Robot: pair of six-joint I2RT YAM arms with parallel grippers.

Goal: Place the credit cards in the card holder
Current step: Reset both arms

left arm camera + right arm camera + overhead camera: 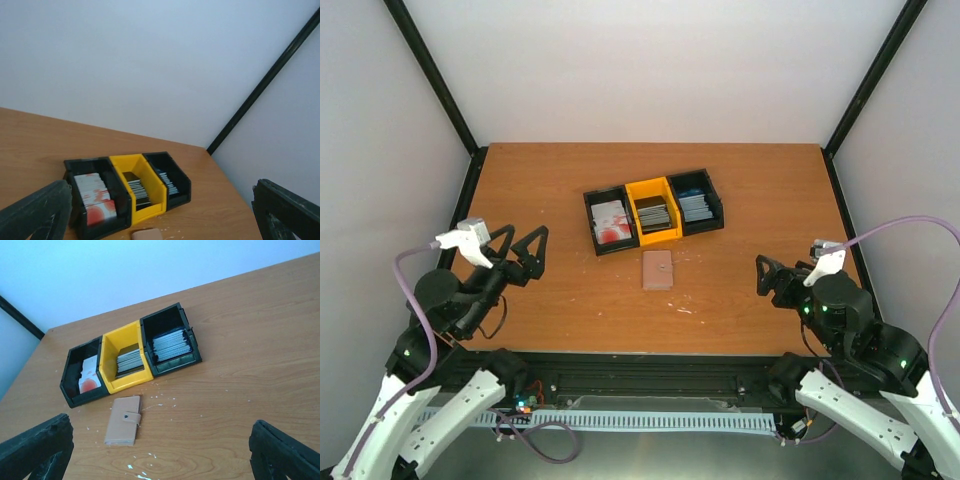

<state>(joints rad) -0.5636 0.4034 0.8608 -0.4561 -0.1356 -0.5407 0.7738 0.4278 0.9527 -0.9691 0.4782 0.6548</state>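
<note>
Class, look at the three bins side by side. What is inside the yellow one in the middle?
The yellow bin holds a packed row of dark grey cards. Mostly their edges show. Their faces, their exact number and the bin floor under them are covered.

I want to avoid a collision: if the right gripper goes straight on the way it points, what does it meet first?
Probably the bare table, just right of the tan card holder, short of the bins. The right gripper is open and tilted downward; depth is unclear.
</note>
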